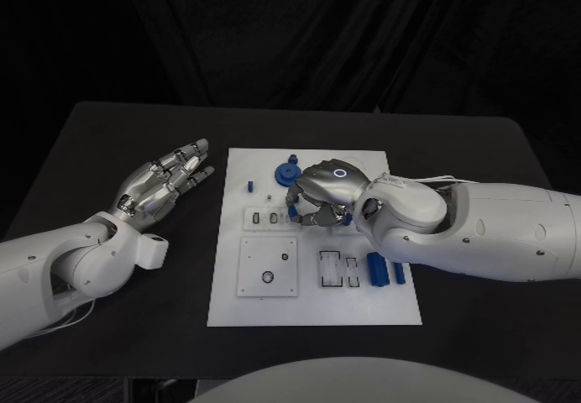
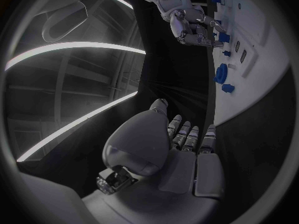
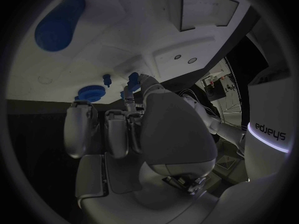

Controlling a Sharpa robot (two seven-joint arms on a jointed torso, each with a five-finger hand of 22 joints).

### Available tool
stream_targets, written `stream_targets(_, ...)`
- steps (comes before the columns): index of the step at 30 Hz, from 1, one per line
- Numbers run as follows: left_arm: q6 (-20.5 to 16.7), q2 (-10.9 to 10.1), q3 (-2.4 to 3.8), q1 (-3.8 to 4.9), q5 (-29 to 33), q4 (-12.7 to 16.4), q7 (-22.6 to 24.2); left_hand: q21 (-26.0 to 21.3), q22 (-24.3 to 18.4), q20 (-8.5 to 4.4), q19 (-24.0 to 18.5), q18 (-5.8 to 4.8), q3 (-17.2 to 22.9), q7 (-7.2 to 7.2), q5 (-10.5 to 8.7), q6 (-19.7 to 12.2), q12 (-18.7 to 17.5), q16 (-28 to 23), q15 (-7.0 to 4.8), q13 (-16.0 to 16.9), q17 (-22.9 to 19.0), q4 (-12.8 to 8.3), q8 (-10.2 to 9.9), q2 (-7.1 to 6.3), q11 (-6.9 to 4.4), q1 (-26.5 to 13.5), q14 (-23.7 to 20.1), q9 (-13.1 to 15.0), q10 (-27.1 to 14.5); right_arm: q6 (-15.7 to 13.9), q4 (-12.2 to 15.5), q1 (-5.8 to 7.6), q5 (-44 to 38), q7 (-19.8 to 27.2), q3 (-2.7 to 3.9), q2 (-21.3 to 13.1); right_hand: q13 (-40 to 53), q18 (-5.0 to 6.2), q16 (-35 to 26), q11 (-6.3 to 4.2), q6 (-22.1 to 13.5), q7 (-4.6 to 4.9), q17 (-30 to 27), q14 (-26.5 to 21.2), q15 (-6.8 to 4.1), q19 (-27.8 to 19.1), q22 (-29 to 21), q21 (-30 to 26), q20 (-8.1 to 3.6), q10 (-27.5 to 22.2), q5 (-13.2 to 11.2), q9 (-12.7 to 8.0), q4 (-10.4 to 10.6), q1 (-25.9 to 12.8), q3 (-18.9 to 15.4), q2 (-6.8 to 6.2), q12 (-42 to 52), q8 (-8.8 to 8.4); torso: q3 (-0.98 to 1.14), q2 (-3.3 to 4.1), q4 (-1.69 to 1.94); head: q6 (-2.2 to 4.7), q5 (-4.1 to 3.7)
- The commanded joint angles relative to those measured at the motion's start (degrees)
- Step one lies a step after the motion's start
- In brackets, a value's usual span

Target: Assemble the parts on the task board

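Left robot hand (image 1: 164, 179): resting above the black counter (image 1: 109, 143) just left of the task board (image 1: 312, 298), fingers spread, palm empty. Task board: white plate, centre of counter, carrying recessed slots and a square raised panel (image 1: 268, 266) at its lower left. Blue round part (image 1: 288, 172): near the board's upper middle. Small blue peg (image 1: 251, 185): upright, left of the round part. Right robot hand (image 1: 325, 195): over the board's upper middle, fingers curled downward around small blue parts; whether it grips one cannot be told. Long blue part (image 1: 378, 270): lying at the board's right side, under the right forearm.
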Motion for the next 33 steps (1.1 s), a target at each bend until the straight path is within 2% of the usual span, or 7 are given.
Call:
stream_targets(1,0.7,0.1,0.04,-0.02,0.0,0.1,6.0,0.3,0.1,0.54,0.0,1.13,0.3,0.16,0.31,-0.1,0.3,0.2,0.49,0.0,0.1,0.0,0.3,0.16,0.40,0.6,-0.1,0.1,0.0,1.1,0.0,-0.17,-1.6,-2.2,0.03,0.2,15.1,0.37,-0.3,0.38,-0.1,-0.11,11.3,4.9,0.09,0.9,10.8,-0.3,0.02,6.1,0.4,2.3,-0.2,0.3,0.3,-0.26,0.2,-0.02,-0.03,0.00,-0.02,-0.07,-0.04)
stream_targets(15,0.7,0.2,0.04,-0.02,0.0,0.1,6.0,0.3,0.1,0.54,0.0,1.13,0.3,0.16,0.31,-0.1,0.3,0.2,0.49,0.0,0.1,0.0,0.3,0.16,0.40,0.6,-0.1,0.1,0.0,2.1,-1.1,-0.68,-2.9,-2.9,0.02,1.4,15.1,0.38,-0.3,0.44,-0.2,-0.02,11.3,4.9,0.13,0.9,10.8,-0.3,0.06,6.1,0.5,2.4,-0.3,0.3,0.4,-0.31,0.2,-0.13,0.04,0.05,-0.05,-0.17,0.00)
stream_targets(24,0.8,0.2,0.04,-0.03,0.0,0.0,5.9,0.3,0.1,0.54,0.0,1.13,0.3,0.16,0.31,-0.1,0.3,0.2,0.49,0.0,0.1,0.0,0.3,0.16,0.40,0.6,-0.1,0.1,0.0,3.8,-1.4,-1.01,-3.6,-3.3,0.02,1.6,15.1,0.47,-0.6,1.07,-3.7,0.99,11.1,4.9,0.69,0.9,10.7,-1.0,0.61,6.1,-6.5,2.3,-0.1,-2.2,-0.5,-1.05,0.2,-2.39,0.03,0.04,0.03,-0.44,-0.04)
stream_targets(27,0.8,0.3,0.04,-0.03,0.0,0.0,5.9,0.3,0.1,0.54,0.0,1.13,0.3,0.16,0.31,-0.1,0.3,0.2,0.49,0.0,0.1,0.0,0.3,0.16,0.40,0.6,-0.1,0.1,0.0,4.0,-1.4,-1.03,-3.7,-3.3,0.02,1.6,15.1,0.48,-0.7,1.03,-4.6,1.18,11.0,4.9,0.68,0.9,10.7,-1.0,0.64,6.1,-7.8,2.1,0.0,-2.7,-0.8,-1.14,0.2,-3.02,0.03,0.06,0.06,-0.48,-0.12)
stream_targets(28,0.9,0.3,0.04,-0.03,0.0,0.0,5.9,0.3,0.1,0.57,0.0,1.13,0.4,0.23,0.33,-0.1,0.2,0.2,0.55,0.0,0.1,-0.1,0.3,0.23,0.39,0.6,-0.1,0.1,0.0,4.1,-1.4,-1.04,-3.7,-3.3,0.02,1.6,15.1,0.50,-0.7,0.92,-5.7,1.31,11.0,4.9,0.60,0.9,10.7,-1.1,0.62,6.1,-9.2,1.7,0.2,-3.1,-1.0,-1.25,0.2,-3.70,0.04,0.06,0.04,-0.48,-0.14)
stream_targets(30,0.9,0.3,0.04,-0.03,0.0,-0.1,5.8,0.3,0.1,0.57,0.0,1.13,0.4,0.23,0.33,-0.1,0.2,0.2,0.55,0.0,0.1,-0.1,0.3,0.23,0.39,0.6,-0.1,0.1,0.0,4.1,-1.5,-1.05,-3.7,-3.2,0.02,1.6,15.1,0.51,-0.7,0.80,-7.2,1.37,11.0,4.9,0.52,0.9,10.7,-1.2,0.55,6.1,-10.5,1.2,0.3,-3.4,-1.3,-1.39,0.2,-4.66,0.06,0.07,0.02,-0.51,-0.15)
stream_targets(33,0.9,0.3,0.04,-0.03,0.0,-0.1,5.8,0.3,0.1,0.58,0.0,1.13,0.5,0.30,0.33,-0.1,0.2,0.2,0.56,0.0,0.1,-0.1,0.3,0.22,0.36,0.6,-0.1,0.1,0.0,4.2,-1.5,-1.05,-3.7,-3.2,0.02,1.6,15.1,0.52,-0.8,0.72,-8.2,1.35,11.0,4.8,0.45,0.9,10.7,-1.3,0.48,6.1,-11.5,0.7,0.4,-3.5,-1.5,-1.44,0.2,-5.30,0.05,0.07,0.01,-0.54,-0.14)
